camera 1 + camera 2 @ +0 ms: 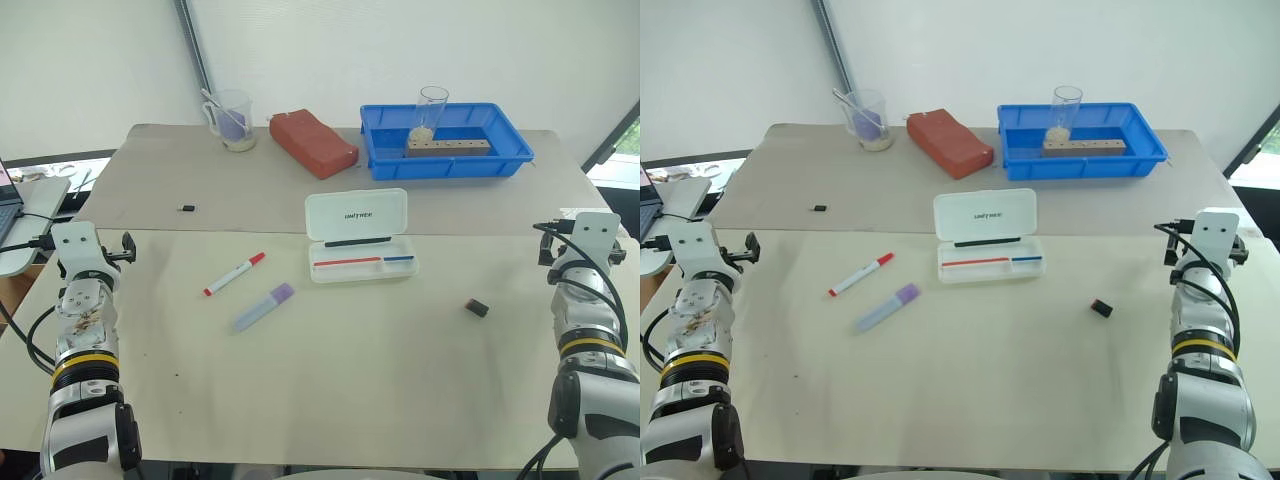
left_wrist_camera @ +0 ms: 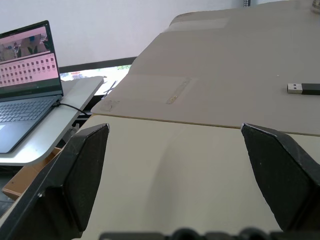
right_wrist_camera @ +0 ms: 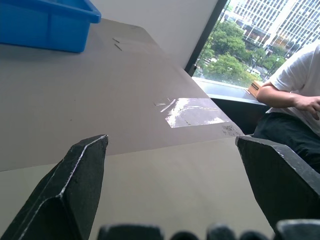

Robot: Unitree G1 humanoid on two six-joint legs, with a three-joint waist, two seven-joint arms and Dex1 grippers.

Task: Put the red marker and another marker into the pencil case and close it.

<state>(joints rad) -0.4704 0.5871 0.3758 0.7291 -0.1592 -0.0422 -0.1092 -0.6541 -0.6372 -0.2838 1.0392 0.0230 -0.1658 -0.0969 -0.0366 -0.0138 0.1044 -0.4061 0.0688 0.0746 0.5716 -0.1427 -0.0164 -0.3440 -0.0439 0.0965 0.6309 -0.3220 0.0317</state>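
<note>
Open pencil case (image 1: 358, 238) at the desk (image 1: 350, 380) centre, both markers lying loose to its left.
The left wrist view adds a laptop (image 2: 27, 75), the right wrist view a seated person (image 3: 295, 105). White red marker (image 1: 234, 274) and lavender another marker (image 1: 264, 306) lie apart; left gripper (image 2: 175, 175) and right gripper (image 3: 172, 180) fingers spread wide, empty.

You have bare tabletop (image 1: 350, 380) across the lower frame; only the two markers left of centre, a small black block (image 1: 477, 308) at centre right and the open pencil case (image 1: 360, 238) at centre interrupt it.
</note>
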